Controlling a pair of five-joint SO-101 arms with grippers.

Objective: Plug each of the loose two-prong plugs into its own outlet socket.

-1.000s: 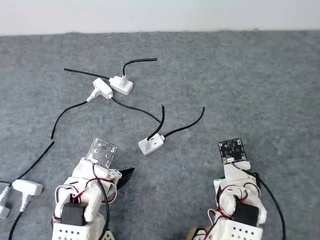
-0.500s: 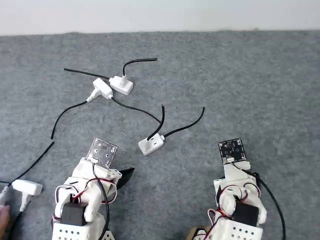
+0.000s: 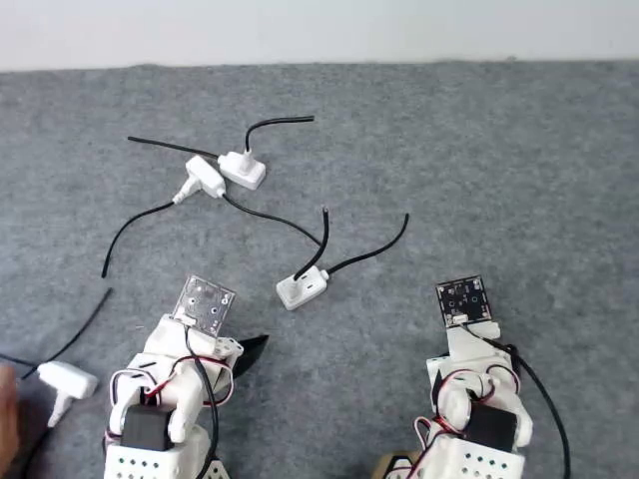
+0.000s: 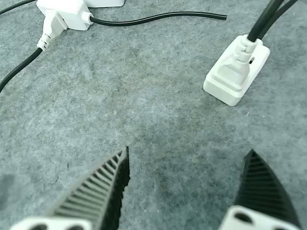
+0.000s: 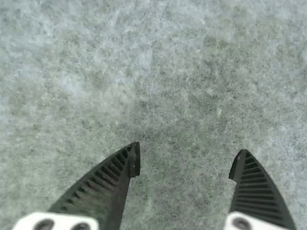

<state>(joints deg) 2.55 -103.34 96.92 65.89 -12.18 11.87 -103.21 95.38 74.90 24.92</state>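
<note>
On the mat [image 3: 499,150], the outlet socket [image 3: 302,288] lies diagonally, cords [image 3: 364,255] leading away.

Grey bench [image 3: 519,180]. Left arm [image 3: 175,394], right arm [image 3: 477,404] at near edge. White socket [image 3: 302,288] between them, two black cords [image 3: 367,253] in it. Two more sockets [image 3: 243,171] far back. White block [image 3: 68,378] beside left arm.

White outlet socket [image 4: 235,72], black cords [image 4: 266,17], speckled grey mat [image 5: 153,72], black ribbed pincer fingers [image 5: 105,191].
</note>
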